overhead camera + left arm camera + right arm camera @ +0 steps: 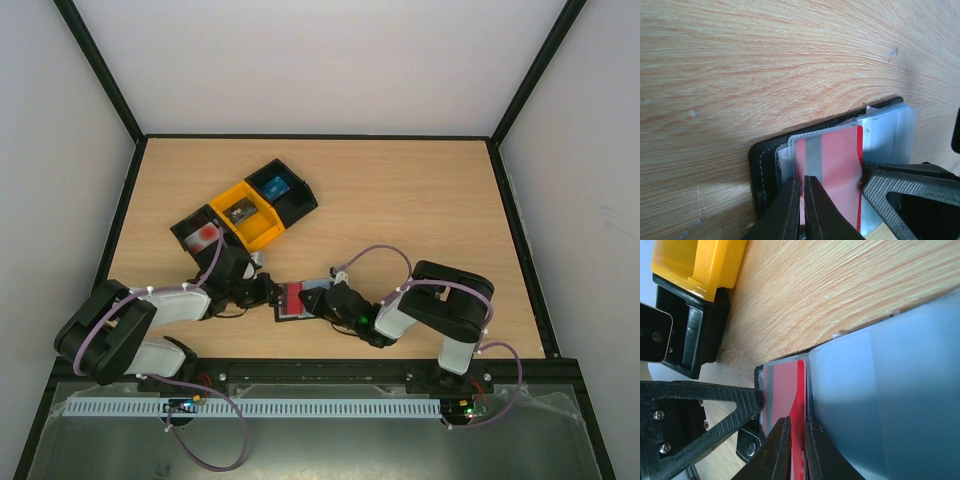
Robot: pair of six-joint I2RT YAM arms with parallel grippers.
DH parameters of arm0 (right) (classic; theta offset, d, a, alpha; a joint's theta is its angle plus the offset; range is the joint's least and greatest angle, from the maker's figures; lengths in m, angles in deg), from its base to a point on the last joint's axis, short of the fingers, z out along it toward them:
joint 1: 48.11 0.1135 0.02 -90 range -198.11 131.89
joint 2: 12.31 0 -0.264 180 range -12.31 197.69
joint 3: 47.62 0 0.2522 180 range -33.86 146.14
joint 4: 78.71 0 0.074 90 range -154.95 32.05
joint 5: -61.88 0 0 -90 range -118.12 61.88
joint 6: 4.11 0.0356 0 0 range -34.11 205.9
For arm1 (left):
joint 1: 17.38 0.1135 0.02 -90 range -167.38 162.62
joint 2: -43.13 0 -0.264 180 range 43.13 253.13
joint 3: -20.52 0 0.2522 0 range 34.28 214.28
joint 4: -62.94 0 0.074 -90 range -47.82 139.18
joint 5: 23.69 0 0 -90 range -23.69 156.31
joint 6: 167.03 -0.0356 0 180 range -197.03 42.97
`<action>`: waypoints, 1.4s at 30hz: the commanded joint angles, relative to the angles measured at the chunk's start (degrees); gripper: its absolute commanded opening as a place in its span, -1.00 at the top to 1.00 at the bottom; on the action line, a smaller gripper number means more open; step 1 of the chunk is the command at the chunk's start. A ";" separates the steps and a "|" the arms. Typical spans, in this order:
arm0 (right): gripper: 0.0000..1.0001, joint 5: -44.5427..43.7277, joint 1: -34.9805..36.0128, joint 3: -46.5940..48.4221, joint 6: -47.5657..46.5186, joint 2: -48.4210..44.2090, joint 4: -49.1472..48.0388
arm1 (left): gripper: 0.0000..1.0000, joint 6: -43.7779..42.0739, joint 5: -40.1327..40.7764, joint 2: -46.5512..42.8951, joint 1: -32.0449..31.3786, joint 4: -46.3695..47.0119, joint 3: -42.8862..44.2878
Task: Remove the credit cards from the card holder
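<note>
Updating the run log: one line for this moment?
left gripper: nearly shut, on red card | right gripper: nearly shut, same card | card holder: open, on table | card: not yet out

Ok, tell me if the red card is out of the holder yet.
Not out: the red card sits inside a clear sleeve of the open holder.
</note>
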 commanded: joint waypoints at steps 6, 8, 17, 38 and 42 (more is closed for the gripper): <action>0.79 3.61 -1.19 -1.35 4.10 3.94 -12.24 | 0.85 0.15 -0.73 1.17 -0.32 -2.46 -1.52; 0.78 3.88 -1.21 -1.27 4.33 4.24 -12.78 | 0.85 0.16 -0.73 1.28 -0.33 -2.50 -1.63; 0.95 4.40 -1.30 -1.91 4.53 4.61 -14.59 | 0.85 0.34 -0.98 0.85 -0.36 -2.23 -1.79; 0.95 2.78 -2.51 -7.20 5.67 3.31 -17.49 | 0.85 -0.83 0.50 2.08 0.00 -3.43 -1.23; 0.95 2.03 -2.97 -8.54 5.67 2.27 -17.50 | 0.85 -1.03 0.43 2.79 0.16 -3.39 -1.17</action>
